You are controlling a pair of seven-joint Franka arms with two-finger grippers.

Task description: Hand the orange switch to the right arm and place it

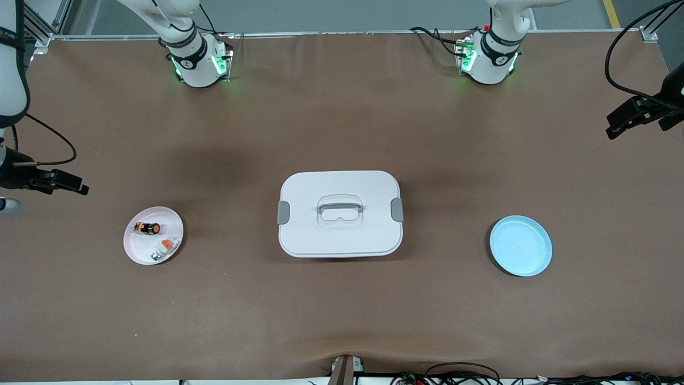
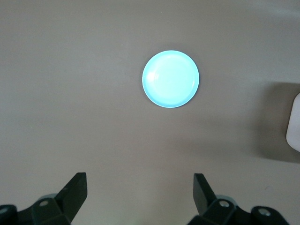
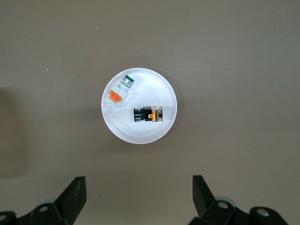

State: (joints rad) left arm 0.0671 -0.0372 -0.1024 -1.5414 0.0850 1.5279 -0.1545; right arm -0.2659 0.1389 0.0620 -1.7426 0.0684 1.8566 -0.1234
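The orange switch [image 1: 147, 228] [image 3: 148, 114], black-bodied with orange on it, lies on its side on a small whitish plate [image 1: 140, 252] [image 3: 140, 133] toward the right arm's end of the table. My right gripper [image 1: 75, 185] [image 3: 138, 183] hangs high over that end, open and empty, with the plate in its wrist view. My left gripper [image 1: 615, 128] [image 2: 140, 180] hangs high over the left arm's end, open and empty, looking down at a light blue plate [image 1: 521, 246] [image 2: 171, 78] that holds nothing.
A whitish-grey part with an orange tab [image 1: 164, 247] [image 3: 119, 93] shares the whitish plate with the switch. A white lidded box [image 1: 340, 214] with grey latches and a handle stands mid-table between the two plates. Cables lie along the table's front edge.
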